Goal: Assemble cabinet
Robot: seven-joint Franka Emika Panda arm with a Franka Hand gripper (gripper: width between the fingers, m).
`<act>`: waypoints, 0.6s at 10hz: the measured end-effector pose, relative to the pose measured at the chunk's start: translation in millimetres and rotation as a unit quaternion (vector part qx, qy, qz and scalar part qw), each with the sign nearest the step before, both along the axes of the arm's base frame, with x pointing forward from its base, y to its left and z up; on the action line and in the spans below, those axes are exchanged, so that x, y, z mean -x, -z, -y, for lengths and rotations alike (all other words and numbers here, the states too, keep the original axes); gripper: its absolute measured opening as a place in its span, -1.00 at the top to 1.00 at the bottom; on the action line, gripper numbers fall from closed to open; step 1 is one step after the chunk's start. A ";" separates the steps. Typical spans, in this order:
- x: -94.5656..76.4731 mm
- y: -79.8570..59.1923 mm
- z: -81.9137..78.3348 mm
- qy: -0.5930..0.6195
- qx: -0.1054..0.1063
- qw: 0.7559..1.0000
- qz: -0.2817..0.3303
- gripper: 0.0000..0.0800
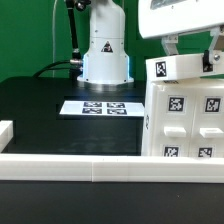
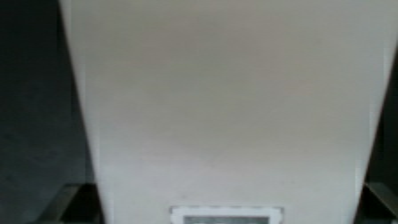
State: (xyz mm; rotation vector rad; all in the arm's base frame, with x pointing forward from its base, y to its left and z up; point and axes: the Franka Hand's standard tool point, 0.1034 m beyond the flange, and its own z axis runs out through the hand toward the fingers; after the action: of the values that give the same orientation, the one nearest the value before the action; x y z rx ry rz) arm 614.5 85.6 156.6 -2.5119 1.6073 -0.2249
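Observation:
The white cabinet body (image 1: pixel 190 120) stands at the exterior view's right, its front face bearing several black-and-white tags. A smaller white cabinet panel (image 1: pixel 188 66) with a tag sits on top of it. My gripper (image 1: pixel 190 48) comes down from above, a finger on each side of that panel, shut on it. In the wrist view the white panel (image 2: pixel 222 100) fills most of the picture, with a tag at its near edge. The dark fingertips (image 2: pixel 75 205) press against both of its sides. Whether the panel rests fully on the body is hidden.
The marker board (image 1: pixel 100 106) lies flat on the black table in front of the robot base (image 1: pixel 105 55). A low white border rail (image 1: pixel 70 166) runs along the front edge and up the exterior view's left side.

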 end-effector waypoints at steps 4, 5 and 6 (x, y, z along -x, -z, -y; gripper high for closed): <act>1.6 0.9 -2.5 0.186 -0.062 0.981 -0.011 -0.40; 1.7 0.9 -3.8 0.253 -0.083 0.964 -0.017 -0.40; 1.5 0.9 -4.9 0.307 -0.099 0.946 -0.022 -0.40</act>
State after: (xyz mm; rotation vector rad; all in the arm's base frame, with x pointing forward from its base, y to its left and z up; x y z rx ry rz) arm 613.0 90.5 155.7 -1.8174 2.2613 -0.0667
